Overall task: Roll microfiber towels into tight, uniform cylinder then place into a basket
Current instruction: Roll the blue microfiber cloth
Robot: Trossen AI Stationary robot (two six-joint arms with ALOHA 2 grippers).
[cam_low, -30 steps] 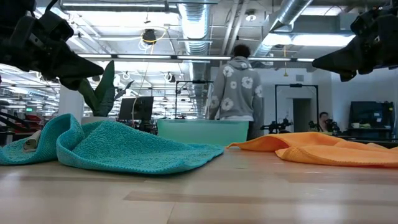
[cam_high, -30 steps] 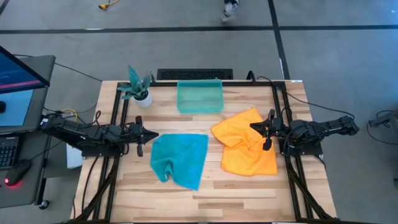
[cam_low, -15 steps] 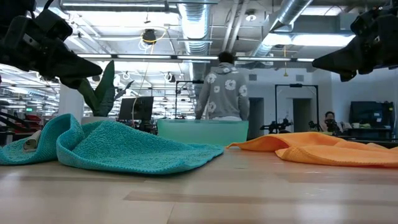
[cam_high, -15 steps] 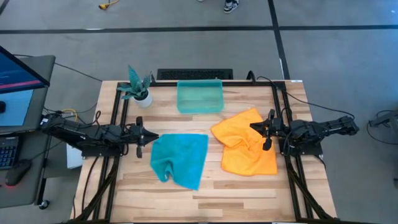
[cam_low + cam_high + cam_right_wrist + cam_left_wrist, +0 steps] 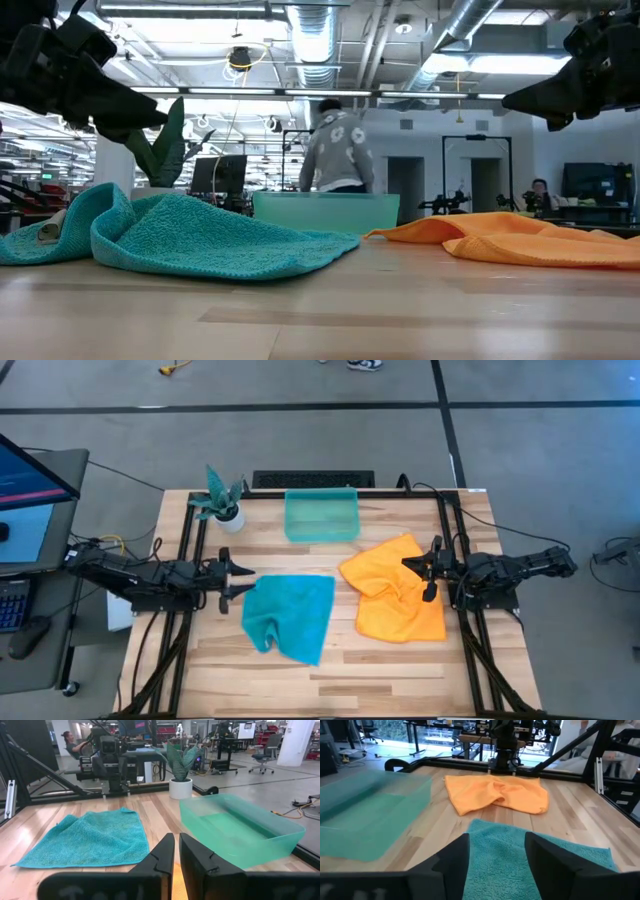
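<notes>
The teal towel [image 5: 290, 615] lies rumpled on the desk [image 5: 400, 660], the orange towel [image 5: 392, 598] just beside it, both short of the basket [image 5: 321, 515]. I judge them soft, light and floppy, best pinched at a corner or hem. My left claw [image 5: 236, 580] hovers at the teal edge, half open, empty. My right claw [image 5: 420, 574], nearly closed, holds nothing.

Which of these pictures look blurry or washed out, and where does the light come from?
Low view: bright ceiling strip lights glare behind, and the nearest wooden tabletop is soft. Left wrist view: the translucent teal-green plastic bin is smeared out of focus, windows behind washed out. High view: even light, faint shadows under the crumpled teal-blue microfibre towel.
</notes>
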